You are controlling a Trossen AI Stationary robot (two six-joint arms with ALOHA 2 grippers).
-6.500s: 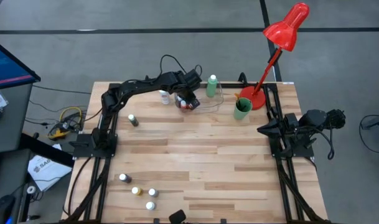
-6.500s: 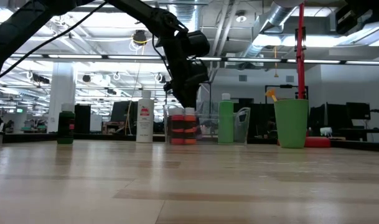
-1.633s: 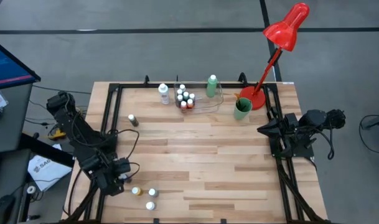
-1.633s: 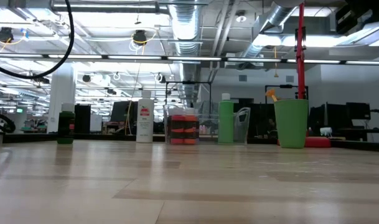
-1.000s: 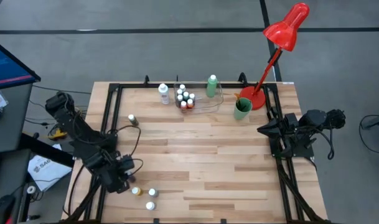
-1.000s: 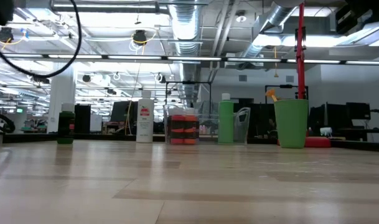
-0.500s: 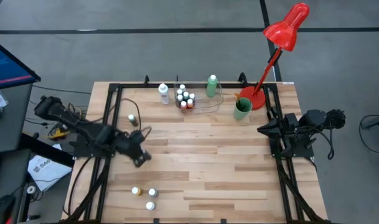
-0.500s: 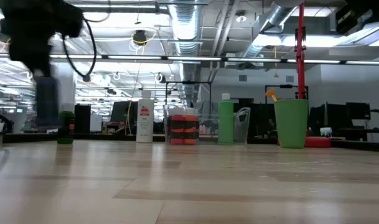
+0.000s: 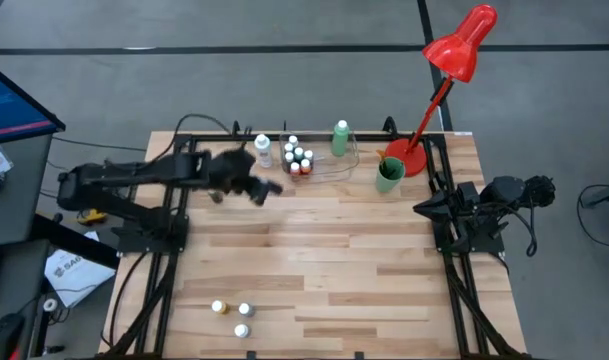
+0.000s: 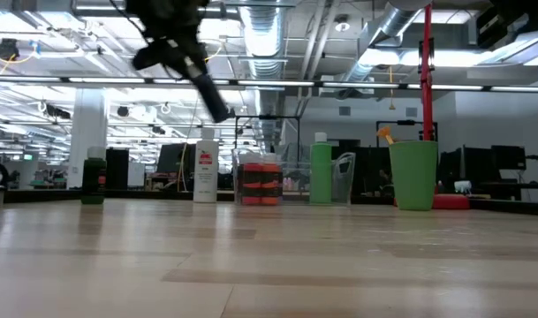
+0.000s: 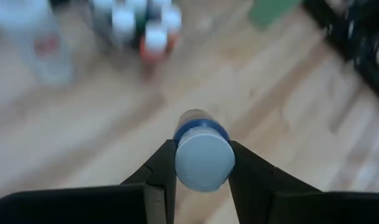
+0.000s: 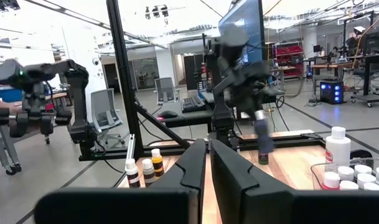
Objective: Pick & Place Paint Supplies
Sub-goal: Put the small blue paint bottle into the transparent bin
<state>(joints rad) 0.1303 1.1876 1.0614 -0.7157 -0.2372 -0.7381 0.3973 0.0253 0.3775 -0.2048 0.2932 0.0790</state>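
Observation:
My left gripper (image 9: 261, 190) is in the air over the far-left part of the table, short of the clear tray (image 9: 329, 165), and is shut on a small dark bottle (image 11: 203, 155) with a pale cap and a blue band. In the low view the bottle (image 10: 213, 97) slants below the gripper. Several small white-capped bottles (image 9: 299, 160) stand in the tray, between the tall white bottle (image 9: 263, 152) and the tall green one (image 9: 340, 138). Three small bottles (image 9: 234, 315) stand near the near-left corner. A dark bottle (image 10: 93, 181) stands far left. My right gripper (image 12: 208, 158) is shut, parked at the right edge. My left gripper pinches the small bottle between its two fingers (image 11: 161, 168) at the cap end (image 11: 183, 163), one finger on each side. The cap faces the wrist and the body points out past the fingertips. The bottle is lifted clear of the table and tilted.
A green cup (image 9: 388, 175) and a red desk lamp's base (image 9: 409, 158) stand at the far right, the lamp head (image 9: 466, 42) reaching beyond the far edge. Black frame rails (image 9: 174, 215) run along both sides. Bare wood (image 9: 334, 260) fills the table's middle.
My left gripper has risen from the near-left corner by the group of small bottles and swung toward the far edge, toward the tray, carrying the small bottle lifted clear. The bottle that stood apart from the three there is gone from that spot.

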